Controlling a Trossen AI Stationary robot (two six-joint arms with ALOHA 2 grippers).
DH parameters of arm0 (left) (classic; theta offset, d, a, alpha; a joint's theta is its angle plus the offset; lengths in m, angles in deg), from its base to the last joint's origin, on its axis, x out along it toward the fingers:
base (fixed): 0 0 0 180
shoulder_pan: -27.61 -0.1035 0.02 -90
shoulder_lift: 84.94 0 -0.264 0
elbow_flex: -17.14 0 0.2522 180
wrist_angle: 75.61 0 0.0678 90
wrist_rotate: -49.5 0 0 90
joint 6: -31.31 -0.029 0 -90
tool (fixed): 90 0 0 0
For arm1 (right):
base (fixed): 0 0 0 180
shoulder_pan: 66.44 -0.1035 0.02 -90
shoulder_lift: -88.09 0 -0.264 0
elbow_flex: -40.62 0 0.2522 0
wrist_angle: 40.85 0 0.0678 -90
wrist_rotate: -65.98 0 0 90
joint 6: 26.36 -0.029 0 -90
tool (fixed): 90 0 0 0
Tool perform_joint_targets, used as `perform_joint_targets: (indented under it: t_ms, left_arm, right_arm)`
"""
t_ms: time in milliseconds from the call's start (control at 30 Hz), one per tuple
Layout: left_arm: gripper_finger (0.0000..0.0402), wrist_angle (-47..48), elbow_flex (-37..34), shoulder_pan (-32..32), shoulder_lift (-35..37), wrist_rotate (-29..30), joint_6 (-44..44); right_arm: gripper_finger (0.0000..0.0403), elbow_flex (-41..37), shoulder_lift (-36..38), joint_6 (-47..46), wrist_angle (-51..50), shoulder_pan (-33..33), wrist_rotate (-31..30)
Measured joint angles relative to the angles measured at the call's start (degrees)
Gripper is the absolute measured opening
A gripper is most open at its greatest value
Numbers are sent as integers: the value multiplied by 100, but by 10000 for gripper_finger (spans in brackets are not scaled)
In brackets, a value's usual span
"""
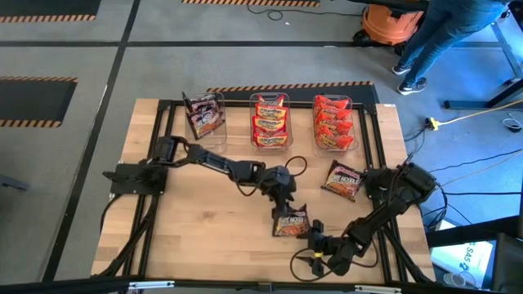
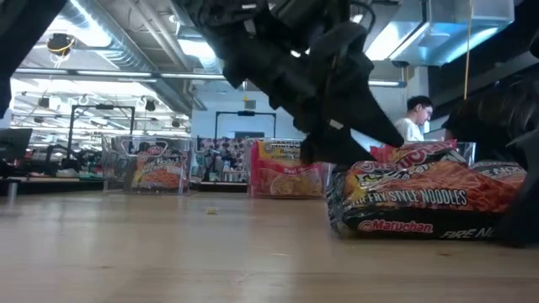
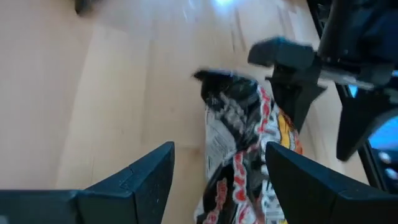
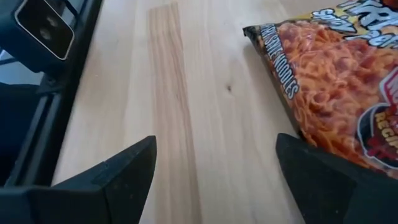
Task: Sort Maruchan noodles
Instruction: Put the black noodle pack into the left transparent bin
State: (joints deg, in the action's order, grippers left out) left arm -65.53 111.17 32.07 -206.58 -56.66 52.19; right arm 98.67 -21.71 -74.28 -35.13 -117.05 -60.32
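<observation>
Pale wood planks made up the desk (image 1: pixel 204 237), ringed by a black metal frame. Nearest the front edge, the right hand (image 1: pixel 314 234) sat low on the desk with its fingers (image 4: pixel 118 174) spread apart and nothing between them, just beside a dark brown-black flat plastic noodle packet (image 1: pixel 292 222) with orange noodles printed on it. That packet lay flat on the wood, just right of centre. The left hand (image 1: pixel 285 201) stood directly over the packet's far end, its fingers (image 3: pixel 140 183) apart and straddling the packet without clamping it. The front-left part of the desk lay bare, offering wide room, while the right side was crowded by the right arm's joints. Farther right, a second dark packet (image 1: pixel 343 180) lay alone, near the right arm's base. Along the far edge stood three clear plastic bins: a left bin (image 1: pixel 204 114) with dark packets, a middle bin (image 1: pixel 270 121) with orange-yellow packets, and a right bin (image 1: pixel 333 122) with bright red packets. Beyond the desk a person (image 1: pixel 445 33) stood on the grey floor.
</observation>
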Motion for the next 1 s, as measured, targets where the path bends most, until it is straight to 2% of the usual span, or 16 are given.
perform_joint_targets:
  t_ms: [267,433,600,767,867,1000]
  left_arm:
    - [245,-50,0,-86,-393,-536,450]
    - [245,-555,4,-86,-661,-1269,1052]
    - [238,-724,31,-76,-791,-1590,1288]
    - [192,-1068,14,1,-822,-1886,1366]
    - [149,-1341,2,77,-837,-2050,1553]
    - [82,-1301,2,159,-837,-1910,1431]
  right_arm:
    - [321,0,-4,21,-3,0,-65]
    - [321,0,-4,24,-4,0,-89]
    - [321,0,-4,26,-30,-2,-177]
    - [320,0,-4,28,-33,-2,-213]
    - [321,0,-4,39,-39,-3,-286]
    - [321,0,-4,39,-44,-4,-302]
